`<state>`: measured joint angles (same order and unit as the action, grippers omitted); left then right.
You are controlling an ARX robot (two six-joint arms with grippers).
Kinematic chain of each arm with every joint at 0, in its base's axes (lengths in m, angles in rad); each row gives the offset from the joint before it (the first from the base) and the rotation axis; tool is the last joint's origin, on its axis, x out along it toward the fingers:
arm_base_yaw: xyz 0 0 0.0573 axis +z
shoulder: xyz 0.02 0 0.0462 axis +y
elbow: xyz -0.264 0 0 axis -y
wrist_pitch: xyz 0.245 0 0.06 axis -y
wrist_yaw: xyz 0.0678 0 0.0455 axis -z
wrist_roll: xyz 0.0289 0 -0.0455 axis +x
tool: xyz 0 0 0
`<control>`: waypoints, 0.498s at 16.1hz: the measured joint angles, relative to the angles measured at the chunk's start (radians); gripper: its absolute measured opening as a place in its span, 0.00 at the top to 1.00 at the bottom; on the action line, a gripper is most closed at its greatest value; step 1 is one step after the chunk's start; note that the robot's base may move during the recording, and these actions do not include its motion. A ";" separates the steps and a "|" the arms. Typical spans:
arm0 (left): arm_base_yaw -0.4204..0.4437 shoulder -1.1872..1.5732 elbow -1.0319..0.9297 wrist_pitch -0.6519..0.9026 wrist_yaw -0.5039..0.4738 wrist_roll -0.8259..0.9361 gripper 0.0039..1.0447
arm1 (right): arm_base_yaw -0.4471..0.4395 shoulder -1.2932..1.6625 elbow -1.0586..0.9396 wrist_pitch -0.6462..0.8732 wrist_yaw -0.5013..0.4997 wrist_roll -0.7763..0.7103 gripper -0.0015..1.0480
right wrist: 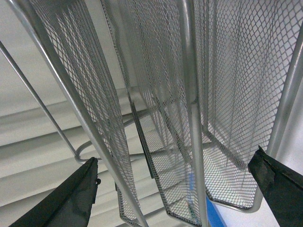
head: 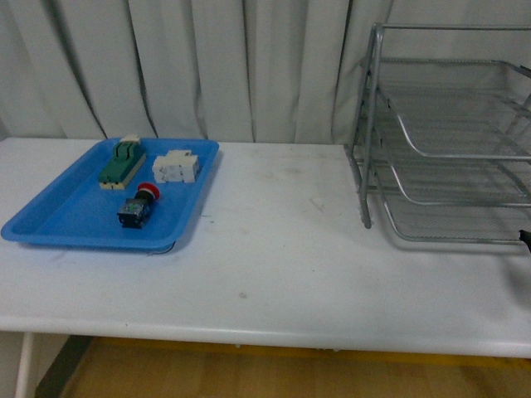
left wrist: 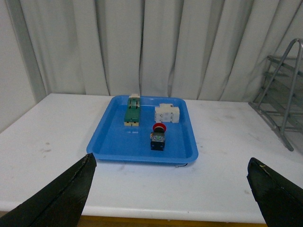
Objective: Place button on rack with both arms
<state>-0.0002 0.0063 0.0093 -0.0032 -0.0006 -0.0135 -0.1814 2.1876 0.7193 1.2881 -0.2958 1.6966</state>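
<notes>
The button (head: pixel 138 206), red cap on a black-and-blue body, lies in the blue tray (head: pixel 58 217) at the table's left. The left wrist view shows the button (left wrist: pixel 157 136) well ahead of my open left gripper (left wrist: pixel 173 189), whose fingers (left wrist: pixel 61 196) stand wide apart over the table's front edge. The silver three-tier rack (head: pixel 448 141) stands at the right. My right gripper (right wrist: pixel 175 189) is open, close beside the rack's mesh shelves (right wrist: pixel 156 94), holding nothing. Only a dark tip (head: pixel 525 238) of the right arm shows in the front view.
A green switch block (head: pixel 122 163) and a white block (head: pixel 176 167) also lie in the blue tray. White curtains hang behind the table. The rack's frame (left wrist: pixel 279 90) shows at the right edge of the left wrist view.
</notes>
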 joint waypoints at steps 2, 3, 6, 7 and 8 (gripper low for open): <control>0.000 0.000 0.000 0.000 0.000 0.000 0.06 | 0.000 0.027 0.009 -0.001 -0.010 -0.015 0.06; 0.000 0.000 0.000 0.000 0.000 0.000 0.06 | 0.004 0.043 0.014 -0.003 -0.013 -0.020 0.06; 0.000 0.000 0.000 0.000 0.000 0.000 0.06 | 0.006 0.082 0.076 -0.002 -0.023 -0.053 0.06; 0.000 0.000 0.000 0.000 0.000 0.000 0.06 | 0.006 0.084 0.095 -0.002 -0.023 -0.067 0.06; 0.000 0.000 0.000 0.000 0.000 0.000 0.06 | 0.006 0.086 0.107 -0.004 -0.023 -0.076 0.06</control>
<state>-0.0002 0.0063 0.0093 -0.0036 -0.0002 -0.0135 -0.1757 2.2738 0.8261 1.2839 -0.3191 1.6207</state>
